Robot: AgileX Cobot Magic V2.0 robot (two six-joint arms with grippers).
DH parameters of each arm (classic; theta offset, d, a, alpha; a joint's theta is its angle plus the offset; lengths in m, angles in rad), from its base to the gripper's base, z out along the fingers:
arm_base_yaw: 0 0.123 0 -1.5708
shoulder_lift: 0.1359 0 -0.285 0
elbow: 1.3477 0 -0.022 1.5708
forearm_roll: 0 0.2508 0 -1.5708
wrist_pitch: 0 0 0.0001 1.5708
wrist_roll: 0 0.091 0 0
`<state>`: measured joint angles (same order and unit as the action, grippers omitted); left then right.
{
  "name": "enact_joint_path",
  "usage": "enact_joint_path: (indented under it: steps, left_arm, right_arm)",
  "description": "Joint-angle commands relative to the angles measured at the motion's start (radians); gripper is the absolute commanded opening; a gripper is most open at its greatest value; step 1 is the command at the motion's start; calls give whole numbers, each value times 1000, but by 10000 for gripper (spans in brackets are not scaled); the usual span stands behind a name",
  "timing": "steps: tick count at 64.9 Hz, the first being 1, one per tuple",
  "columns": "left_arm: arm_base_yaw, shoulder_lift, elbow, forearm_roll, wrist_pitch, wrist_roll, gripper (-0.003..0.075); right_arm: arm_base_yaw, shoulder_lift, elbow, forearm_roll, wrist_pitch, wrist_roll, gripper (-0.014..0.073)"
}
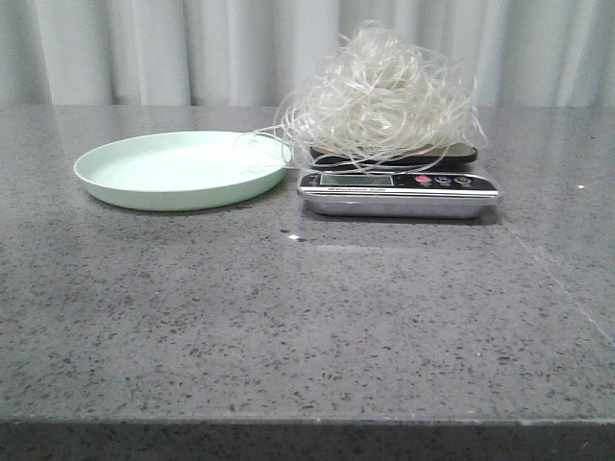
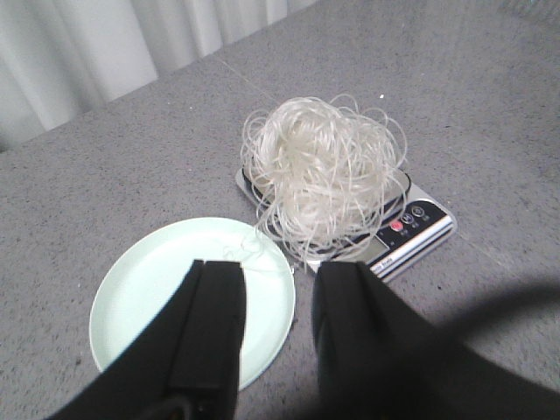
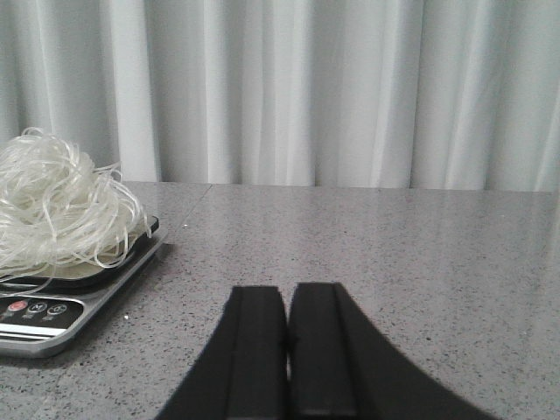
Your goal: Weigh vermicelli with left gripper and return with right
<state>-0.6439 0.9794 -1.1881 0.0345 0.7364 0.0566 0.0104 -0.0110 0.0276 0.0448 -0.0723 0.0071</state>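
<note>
Now the vermicelli sits heaped on the dark platform of the scale, a loose whitish tangle that spills past the platform's rim on both sides; a few stray strands trail off its left edge and reach over the near rim of the plate; the plate, pale mint green, lies just beside the scale on the left, and whether the 2 rims touch is hard to judge from the front view. Both stand toward the far side of the grey speckled table, near the white curtain; the whole near half of the table up to its front edge is bare stone, and so is the stretch to the right of the scale.

From the left wrist view, the left gripper hangs above the gap between plate and scale, its 2 black fingers spread apart with nothing between them; a dark blurred cable arcs across that view. From the right wrist view, the right gripper is low over the table, well off to the scale's side, its fingers pressed together and empty.
</note>
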Motion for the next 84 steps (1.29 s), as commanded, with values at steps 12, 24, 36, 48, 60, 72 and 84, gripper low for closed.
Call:
enact_joint_path:
  steps: [12, 24, 36, 48, 60, 72, 84]
  left_arm:
    - [3, -373, 272, -5, -146, -7, 270]
    - [3, -630, 482, -3, -184, -7, 270]
    - [3, -871, 641, -4, -193, -7, 270]
    - [3, -1007, 750, -4, -216, -7, 267]
    - [3, -995, 757, -4, -241, -7, 130]
    - [3, -995, 766, -4, -248, -7, 134]
    - [3, -995, 772, -4, -259, -7, 134]
  right_arm:
    - [-6, -15, -8, -10, -72, -7, 167]
    - [-6, -15, -8, -10, -72, -7, 167]
    - [-6, -15, -8, -10, -72, -7, 167]
    - [-6, -15, -8, -10, -72, -7, 167]
    - [-6, -15, -8, -10, -72, -7, 167]
    - [-6, -15, -9, -9, -110, -7, 167]
    - [-4, -15, -65, 5, -290, 6, 167]
